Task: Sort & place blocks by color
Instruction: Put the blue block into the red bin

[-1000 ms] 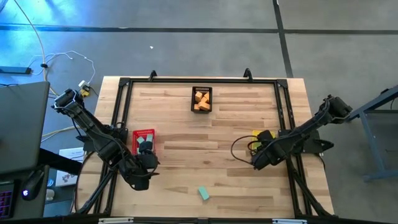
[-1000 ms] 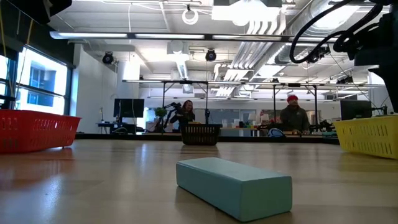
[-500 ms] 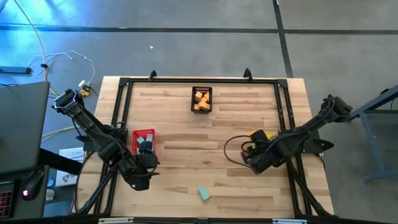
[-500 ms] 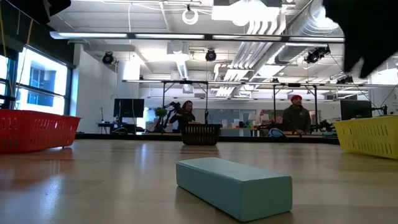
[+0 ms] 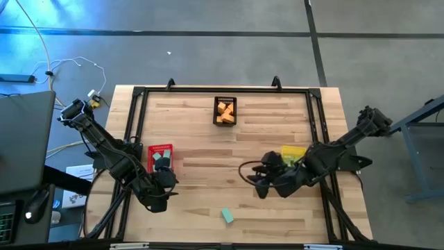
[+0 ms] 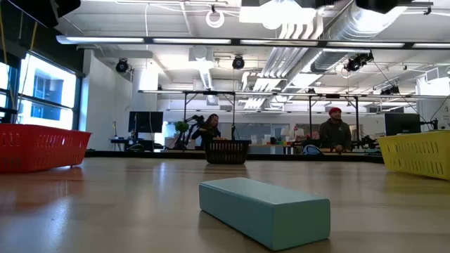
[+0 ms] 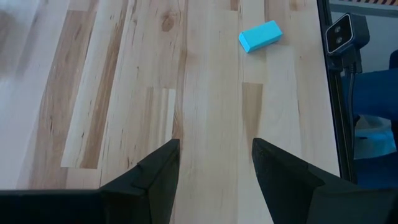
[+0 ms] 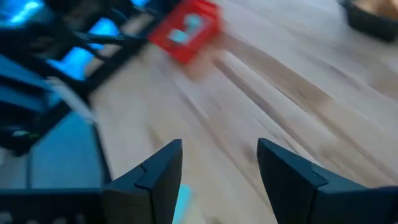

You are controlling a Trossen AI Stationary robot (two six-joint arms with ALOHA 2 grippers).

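One teal bar block (image 5: pixel 227 216) lies flat on the wood close to the table's near edge; it fills the foreground of the low view (image 6: pixel 264 207) and shows far ahead in the left wrist view (image 7: pixel 260 35). My right gripper (image 5: pixel 259 183) hovers open over the table's middle, right of and beyond that block; its wrist view (image 8: pixel 217 152) looks toward the red basket (image 8: pixel 186 28). My left gripper (image 5: pixel 164 182) waits open beside the red basket (image 5: pixel 161 157), fingers apart over bare wood (image 7: pixel 214 149). Orange blocks fill the black basket (image 5: pixel 225 111).
The red basket holds teal pieces at the table's left. The yellow basket (image 5: pixel 293 153) sits at the right, partly under my right arm. The black basket stands near the far edge. A black frame rail (image 5: pixel 222 90) rims the table. People sit far behind (image 6: pixel 336 130).
My right gripper has swung from beside the yellow basket toward the table's left, over the middle and nearer the teal block, staying open. The yellow basket shows more now. The left arm and the block have kept still.
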